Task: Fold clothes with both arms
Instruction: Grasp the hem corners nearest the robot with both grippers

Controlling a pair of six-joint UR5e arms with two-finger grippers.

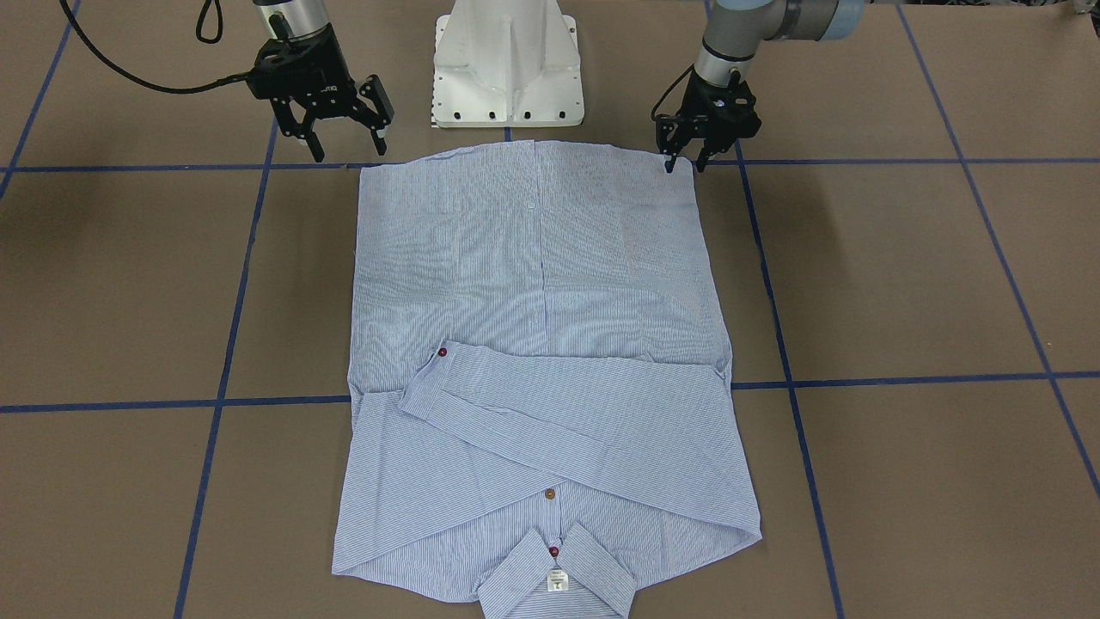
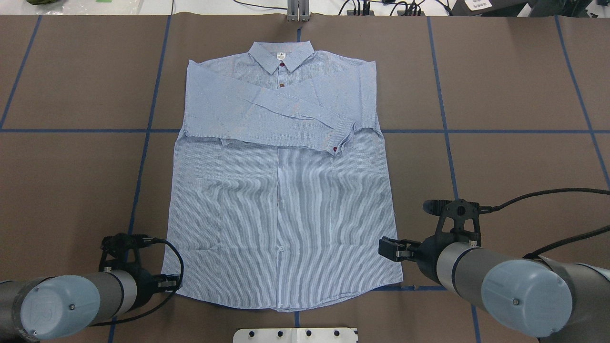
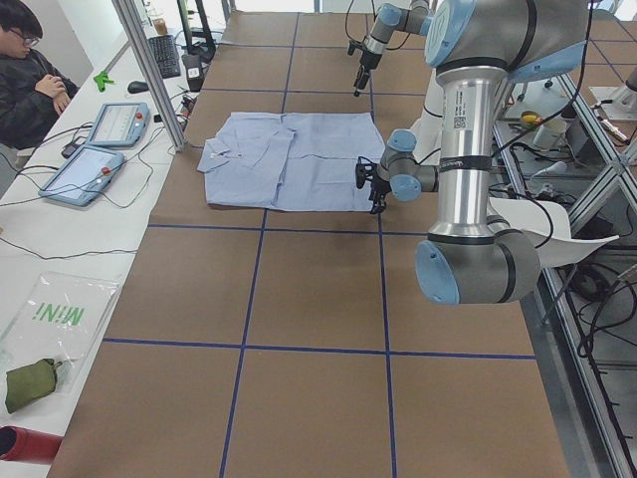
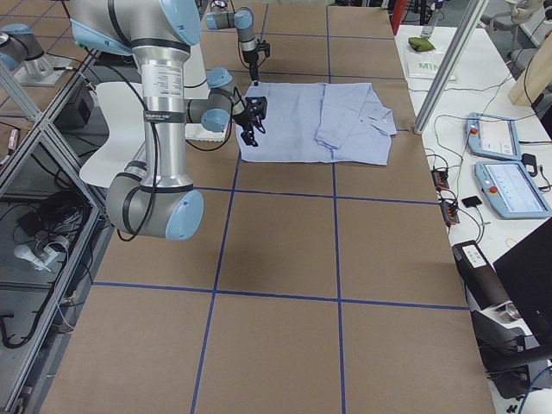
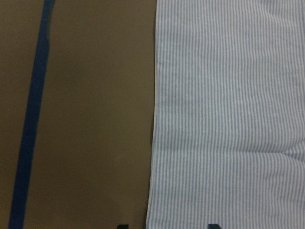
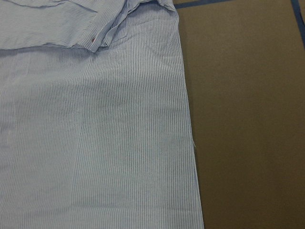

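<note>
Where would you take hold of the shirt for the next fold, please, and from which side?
Probably at the two hem corners of the shirt nearest the robot: left hem corner for the left gripper, right hem corner for the right gripper. The shirt lies flat with the table showing beside each edge, so come down from above at the outer sides, fingers straddling the edge.

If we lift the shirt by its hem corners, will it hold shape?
Probably not: the shirt lies flat like thin cloth, so its middle would likely sag. The sleeve folded loosely across the chest may slip off. Pushing would likely bunch it.
</note>
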